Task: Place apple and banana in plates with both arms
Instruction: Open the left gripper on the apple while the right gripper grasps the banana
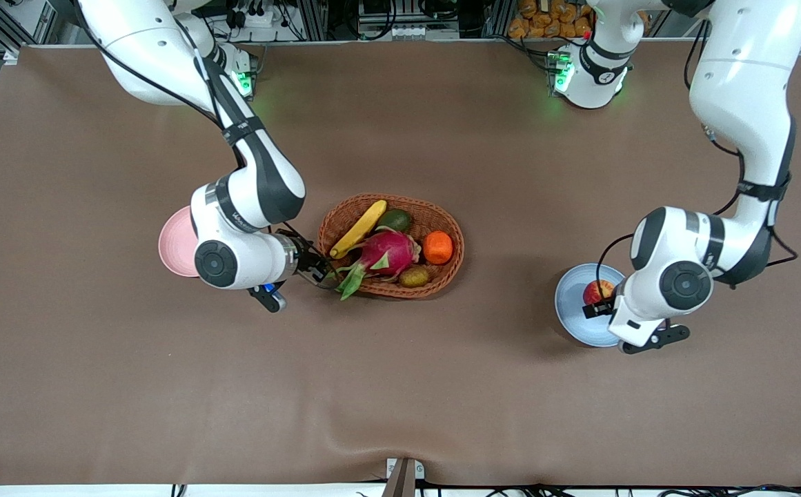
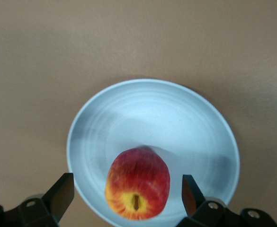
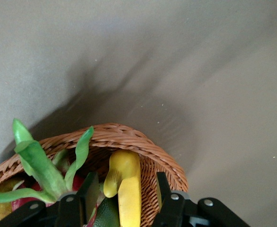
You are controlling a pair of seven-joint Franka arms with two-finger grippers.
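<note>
Pink plate (image 1: 174, 241) half under right arm

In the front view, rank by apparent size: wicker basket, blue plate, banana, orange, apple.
1. wicker basket
2. blue plate, partly covered by the left arm
3. banana
4. orange
5. apple, partly hidden by the left pincer; against the orange this is unsure

table (image 1: 96, 386): matt brown cloth, slightly rumpled
basket (image 3: 129, 135): woven wicker, rough and ribbed
blue plate (image 2: 195, 127): matt, smooth, perhaps ceramic, with faint concentric rings
pink plate (image 1: 174, 243): matt, smooth
apple (image 2: 138, 183): waxy skin, soft sheen
banana (image 3: 125, 182): smooth, plastic-looking
arms (image 1: 745, 83): glossy white plastic shells
</note>
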